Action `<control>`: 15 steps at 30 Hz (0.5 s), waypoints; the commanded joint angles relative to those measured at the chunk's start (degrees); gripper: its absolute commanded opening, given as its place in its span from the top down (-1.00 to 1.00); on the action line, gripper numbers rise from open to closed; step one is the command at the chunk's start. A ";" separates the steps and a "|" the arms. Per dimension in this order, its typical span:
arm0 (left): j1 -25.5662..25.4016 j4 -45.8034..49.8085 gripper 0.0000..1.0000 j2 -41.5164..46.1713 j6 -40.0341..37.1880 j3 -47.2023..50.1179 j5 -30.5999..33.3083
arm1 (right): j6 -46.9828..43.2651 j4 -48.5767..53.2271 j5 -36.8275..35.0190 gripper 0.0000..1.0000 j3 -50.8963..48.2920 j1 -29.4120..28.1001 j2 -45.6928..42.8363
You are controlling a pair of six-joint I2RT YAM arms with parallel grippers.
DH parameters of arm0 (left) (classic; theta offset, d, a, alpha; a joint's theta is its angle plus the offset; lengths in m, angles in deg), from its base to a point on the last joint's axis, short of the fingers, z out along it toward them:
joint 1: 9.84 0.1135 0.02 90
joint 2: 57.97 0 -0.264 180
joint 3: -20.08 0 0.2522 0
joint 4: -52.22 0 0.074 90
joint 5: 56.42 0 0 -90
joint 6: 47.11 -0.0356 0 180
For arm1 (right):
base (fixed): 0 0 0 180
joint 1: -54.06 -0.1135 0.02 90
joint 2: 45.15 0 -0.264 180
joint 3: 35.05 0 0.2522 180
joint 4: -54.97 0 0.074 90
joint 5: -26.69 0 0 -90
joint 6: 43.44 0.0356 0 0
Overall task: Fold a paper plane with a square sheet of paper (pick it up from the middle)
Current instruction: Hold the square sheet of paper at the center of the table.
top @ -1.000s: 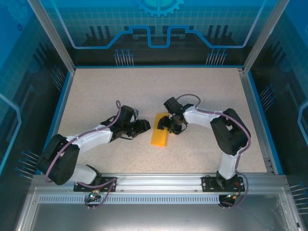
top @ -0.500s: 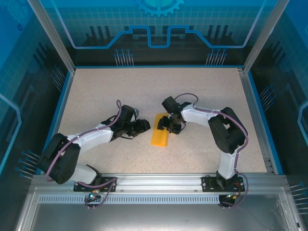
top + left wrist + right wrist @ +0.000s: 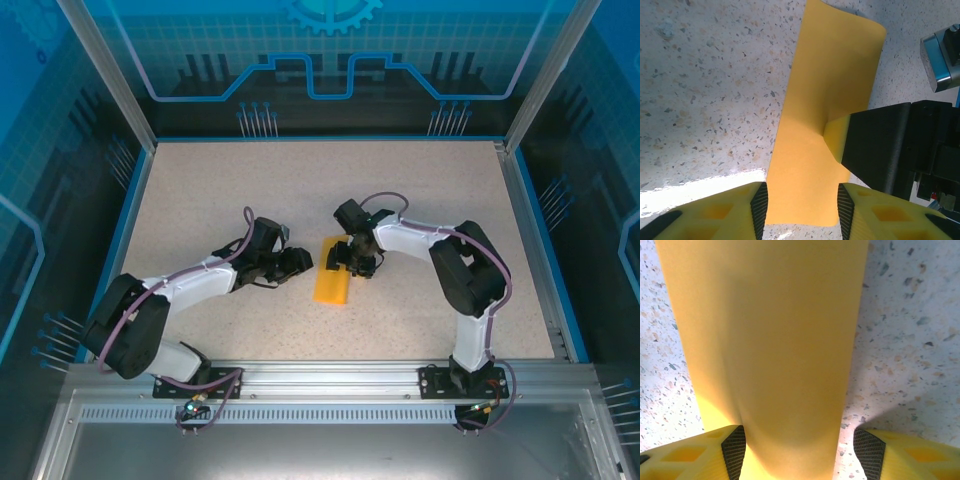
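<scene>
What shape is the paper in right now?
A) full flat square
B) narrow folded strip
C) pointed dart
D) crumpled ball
B: the paper lies on the table as a long narrow rectangle with square ends.

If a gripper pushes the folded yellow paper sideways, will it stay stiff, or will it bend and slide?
Probably floppy: the paper wrinkles where a fingertip of the right gripper presses it. Likely very light, as its far corner curls up. It may slide on the glossy table rather than resist.
</scene>
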 commanded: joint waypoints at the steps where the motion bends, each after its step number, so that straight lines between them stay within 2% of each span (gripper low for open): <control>1: 0.51 1.07 0.18 -1.21 -0.66 -1.95 -1.22 | -1.14 3.31 -6.68 -0.32 -2.51 0.04 5.07; 6: 0.47 0.46 0.50 -3.72 -0.31 -3.40 -2.45 | -0.81 3.25 -6.88 -0.32 -2.69 0.19 5.39; 9: 0.51 -0.56 0.88 -5.90 0.04 -4.61 -4.05 | -0.68 3.06 -6.87 -0.31 -2.88 0.16 5.49; 11: 0.45 -1.33 0.99 -7.29 0.58 -5.22 -4.53 | -0.59 2.97 -6.87 -0.30 -2.94 0.11 5.54; 15: 0.43 -3.66 1.00 -10.62 1.83 -6.61 -6.44 | -0.42 3.04 -6.97 -0.30 -2.98 0.13 5.76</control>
